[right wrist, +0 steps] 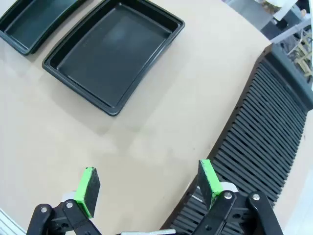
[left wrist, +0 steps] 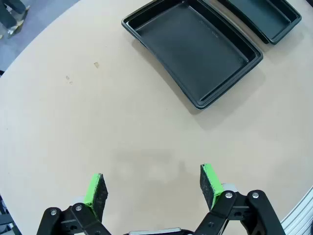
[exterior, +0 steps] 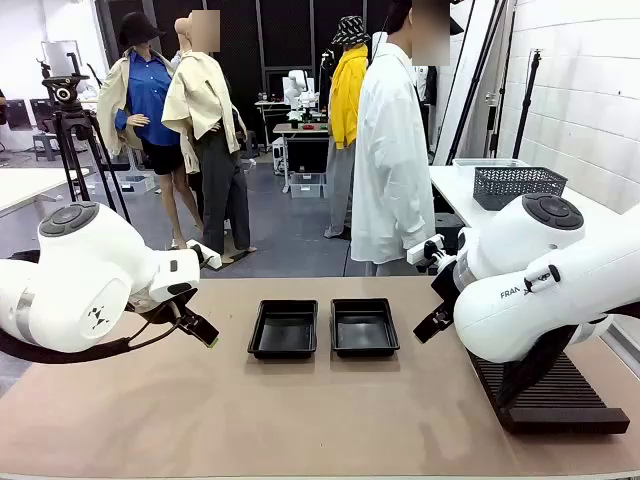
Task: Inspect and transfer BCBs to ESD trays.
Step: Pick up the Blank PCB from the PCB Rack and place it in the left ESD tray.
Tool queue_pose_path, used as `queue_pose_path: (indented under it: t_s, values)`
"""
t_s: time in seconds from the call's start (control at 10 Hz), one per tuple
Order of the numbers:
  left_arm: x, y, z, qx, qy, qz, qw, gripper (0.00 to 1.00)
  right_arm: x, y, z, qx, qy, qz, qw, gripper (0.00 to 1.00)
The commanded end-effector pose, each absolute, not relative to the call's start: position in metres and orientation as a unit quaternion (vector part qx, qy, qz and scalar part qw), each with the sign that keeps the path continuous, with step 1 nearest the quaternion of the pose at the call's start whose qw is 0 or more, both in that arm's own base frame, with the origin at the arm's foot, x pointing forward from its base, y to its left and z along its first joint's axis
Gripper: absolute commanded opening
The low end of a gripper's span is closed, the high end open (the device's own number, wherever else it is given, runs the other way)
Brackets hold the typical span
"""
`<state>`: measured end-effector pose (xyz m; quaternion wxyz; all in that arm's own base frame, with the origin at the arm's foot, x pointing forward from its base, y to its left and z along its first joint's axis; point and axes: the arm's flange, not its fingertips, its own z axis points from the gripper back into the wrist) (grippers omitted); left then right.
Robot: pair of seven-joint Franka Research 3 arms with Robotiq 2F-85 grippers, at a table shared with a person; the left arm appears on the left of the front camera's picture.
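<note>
ESD trays (exterior: 285,330) side by side on the table (exterior: 300,430) — left gripper (exterior: 203,331) and right gripper (exterior: 430,322) flanking, both spread wide and gripping nothing.
Left of the trays, over the tabletop: the left gripper (left wrist: 152,178), green pads (left wrist: 95,188) well apart, left tray (left wrist: 195,49) nearest ahead and right tray (left wrist: 264,14) just past it. Right of the trays: the right gripper (right wrist: 146,183), pads likewise apart, straddling the near edge of a ribbed black rack (right wrist: 264,137) lying well right of the trays. Both trays level, rims flared, black floors in plain sight. Beyond the trays, at the far side — a mannequin in a long white shirt (exterior: 392,160), standing.
</note>
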<state>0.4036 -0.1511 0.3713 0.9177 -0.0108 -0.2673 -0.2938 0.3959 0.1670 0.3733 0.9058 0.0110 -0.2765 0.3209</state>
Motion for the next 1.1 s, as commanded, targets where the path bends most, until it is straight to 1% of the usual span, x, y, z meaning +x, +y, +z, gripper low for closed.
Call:
queue_pose_path:
  t_s: [0.0, 1.0]
  values:
    - [0.4035, -0.1511, 0.3713, -0.011, -0.267, -0.294, 0.918, 1.0, 0.3959, 0.167, 0.3733, 0.011, -0.277, 0.321, 0.906, 1.0]
    - [0.4035, -0.1511, 0.3713, -0.011, -0.267, -0.294, 0.918, 1.0, 0.3959, 0.167, 0.3733, 0.011, -0.277, 0.321, 0.906, 1.0]
